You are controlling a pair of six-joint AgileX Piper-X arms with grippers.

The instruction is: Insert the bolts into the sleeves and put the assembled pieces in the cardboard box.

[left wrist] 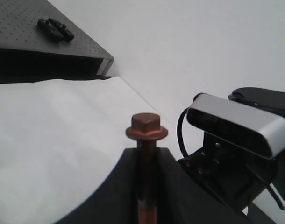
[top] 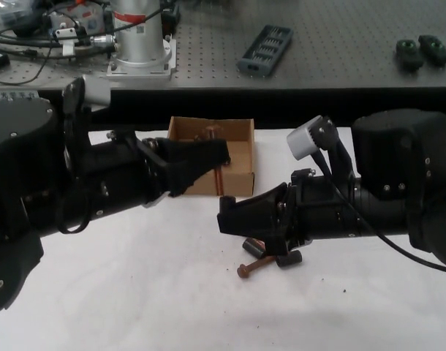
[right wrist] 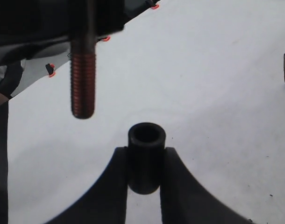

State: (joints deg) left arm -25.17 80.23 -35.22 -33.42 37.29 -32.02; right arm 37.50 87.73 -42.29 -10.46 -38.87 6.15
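My left gripper [left wrist: 146,186] is shut on a copper bolt [left wrist: 146,128], hex head up and shaft clamped between the fingers. My right gripper [right wrist: 146,163] is shut on a short black sleeve [right wrist: 146,140] with its bore facing up. The bolt's threaded tip [right wrist: 83,79] hangs off to one side of the sleeve, not in it. In the high view the left gripper [top: 208,164] holds the bolt [top: 219,179] in front of the cardboard box [top: 241,157], and the right gripper [top: 234,212] sits just below it.
A loose copper bolt [top: 254,268] and black sleeves [top: 289,259] lie on the white sheet under the right gripper. A copper piece [top: 208,134] lies in the box. Behind it, the perforated bench carries a grey tray [top: 265,47], black knobs [top: 422,51] and a metal post [top: 139,36].
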